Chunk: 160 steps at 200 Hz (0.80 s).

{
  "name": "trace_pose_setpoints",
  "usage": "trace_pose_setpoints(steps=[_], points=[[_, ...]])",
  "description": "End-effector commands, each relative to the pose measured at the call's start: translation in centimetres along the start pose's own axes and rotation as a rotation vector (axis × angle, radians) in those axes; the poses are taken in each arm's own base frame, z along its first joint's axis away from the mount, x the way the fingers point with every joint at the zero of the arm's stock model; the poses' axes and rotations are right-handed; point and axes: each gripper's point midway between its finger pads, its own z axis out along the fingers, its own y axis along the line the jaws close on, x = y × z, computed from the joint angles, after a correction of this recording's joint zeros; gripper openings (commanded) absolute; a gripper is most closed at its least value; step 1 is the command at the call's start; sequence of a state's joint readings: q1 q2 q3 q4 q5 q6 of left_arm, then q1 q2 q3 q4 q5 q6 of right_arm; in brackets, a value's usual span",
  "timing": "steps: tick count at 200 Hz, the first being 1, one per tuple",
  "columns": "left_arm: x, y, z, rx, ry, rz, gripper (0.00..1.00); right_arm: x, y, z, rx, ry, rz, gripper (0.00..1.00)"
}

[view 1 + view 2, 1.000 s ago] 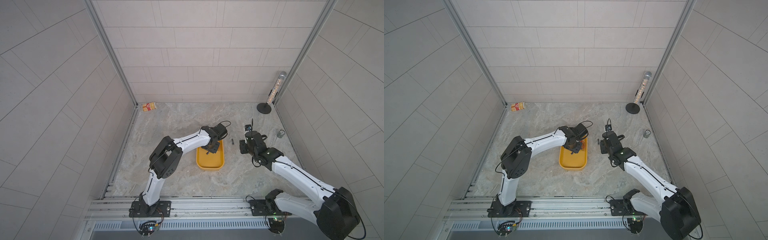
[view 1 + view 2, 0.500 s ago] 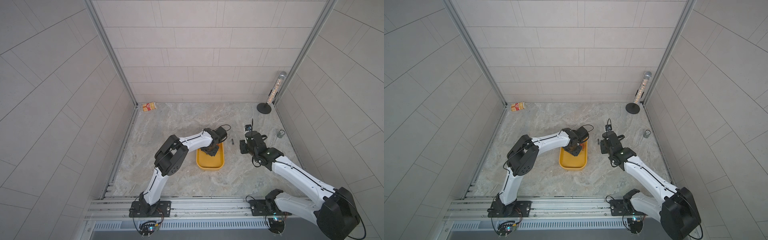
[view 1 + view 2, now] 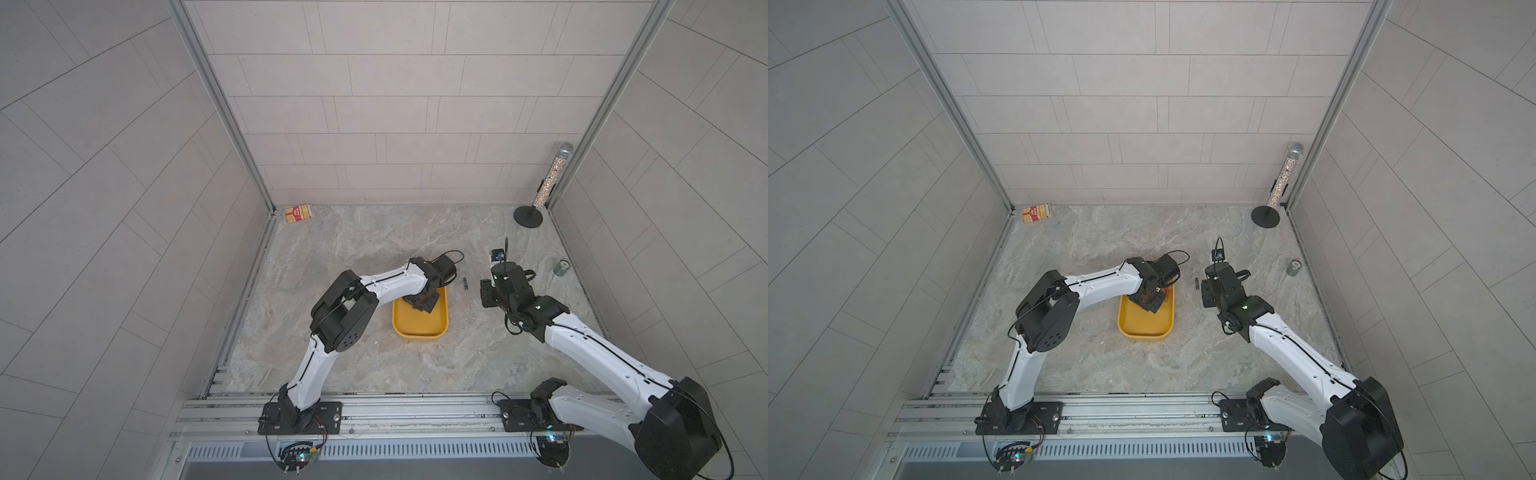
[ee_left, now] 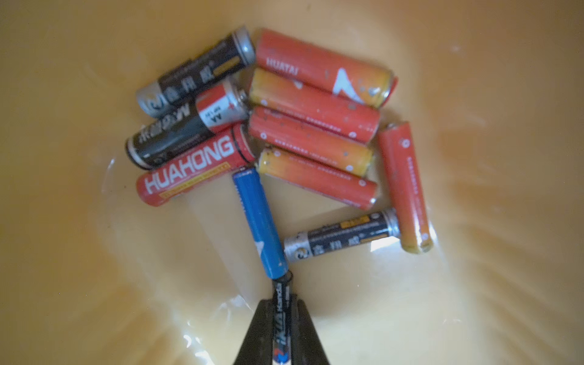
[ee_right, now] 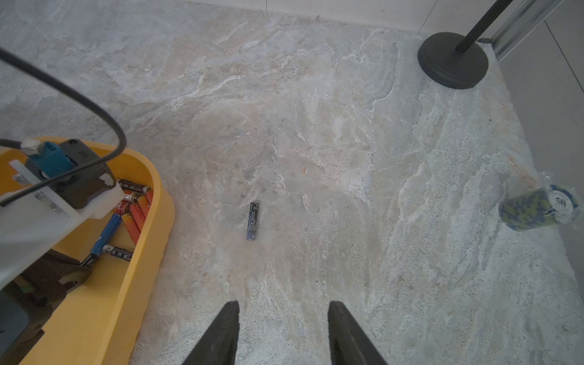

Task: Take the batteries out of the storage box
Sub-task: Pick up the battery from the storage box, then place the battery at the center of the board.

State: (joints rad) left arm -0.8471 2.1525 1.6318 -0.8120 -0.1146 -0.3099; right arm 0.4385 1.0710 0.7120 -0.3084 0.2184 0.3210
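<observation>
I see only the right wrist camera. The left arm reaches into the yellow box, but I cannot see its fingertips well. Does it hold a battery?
Observer: Yes. In the left wrist view the left gripper is shut on a slim black battery, whose end touches the blue battery.
Operator: How many others lie in the box?
Observer: Ten other batteries lie on the storage box floor.
Operator: Is there anything in the back corner on the robot's left?
Observer: Yes, both top views show a small red-and-cream carton there.
</observation>
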Motion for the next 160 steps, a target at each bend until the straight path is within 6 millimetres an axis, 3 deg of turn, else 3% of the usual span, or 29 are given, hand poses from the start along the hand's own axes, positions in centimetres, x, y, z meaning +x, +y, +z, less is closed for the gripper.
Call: trace_pose_setpoints(steps=[1, 51, 69, 86, 102, 125, 160], points=[[-0.9, 0.8, -3.2, -0.012, -0.041, -0.013, 0.00, -0.6, -0.3, -0.6, 0.014, -0.012, -0.006, 0.50], [-2.0, 3.5, -9.8, 0.008, -0.132, -0.133, 0.00, -0.5, 0.2, -0.5, -0.003, -0.003, -0.006, 0.50], [-1.3, 6.0, -11.3, 0.000, -0.146, -0.207, 0.00, -0.4, 1.0, -0.6, -0.022, 0.001, -0.032, 0.50], [0.0, 9.4, -11.9, -0.026, -0.156, -0.295, 0.00, -0.5, 3.0, -0.9, -0.075, 0.001, -0.082, 0.50], [1.5, 12.9, -10.9, -0.047, -0.147, -0.391, 0.00, -0.4, 5.5, -1.2, -0.134, 0.001, -0.141, 0.51], [3.8, 16.2, -8.0, -0.064, -0.091, -0.474, 0.01, -0.2, 9.0, -1.2, -0.213, 0.026, -0.187, 0.51], [5.4, 17.8, -3.6, -0.079, -0.012, -0.519, 0.00, 0.4, 12.3, -0.9, -0.284, 0.076, -0.203, 0.51]])
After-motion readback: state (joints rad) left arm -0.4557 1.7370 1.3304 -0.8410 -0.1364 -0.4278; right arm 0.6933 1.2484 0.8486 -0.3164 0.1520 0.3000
